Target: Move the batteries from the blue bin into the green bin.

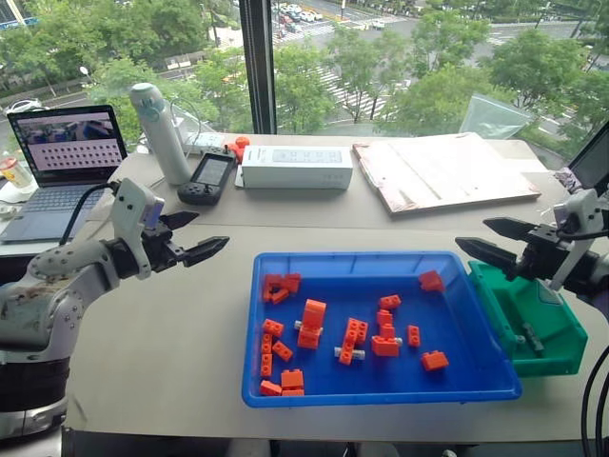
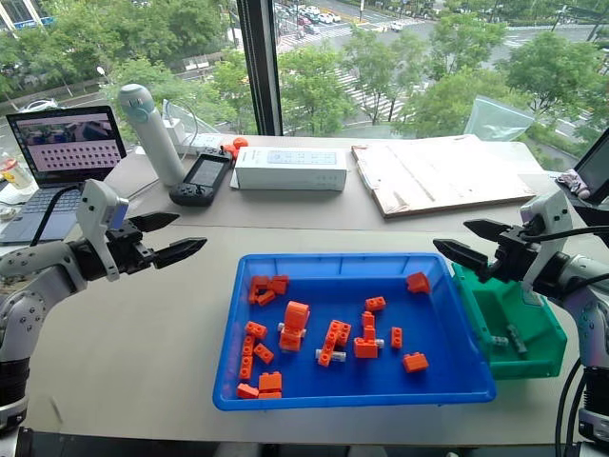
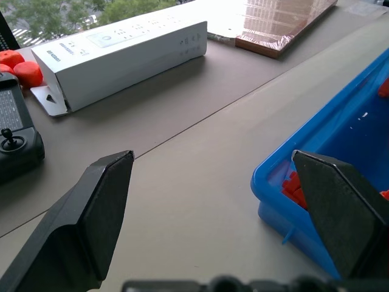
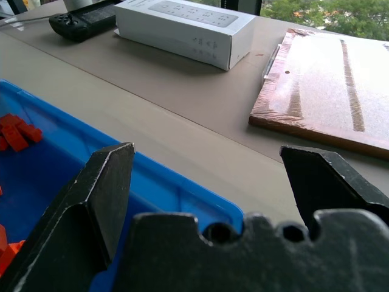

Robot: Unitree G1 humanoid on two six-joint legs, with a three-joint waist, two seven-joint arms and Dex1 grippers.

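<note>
Grey bench (image 1: 171, 333) by window w/ trees outside. Blue bin (image 1: 381, 388) centre, batteries (image 1: 348, 353) among orange bricks (image 1: 312, 322); green bin (image 1: 557, 360) touching its right. Left pincer (image 1: 198, 235) & right pincer (image 1: 495, 240) both wide open, empty.

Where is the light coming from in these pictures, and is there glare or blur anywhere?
Head views: daylight from the window behind the table, soft shadows. Left wrist view: pale sheen on the white box; the near fingers look soft. Right wrist view: glare on the wrapped board.
</note>
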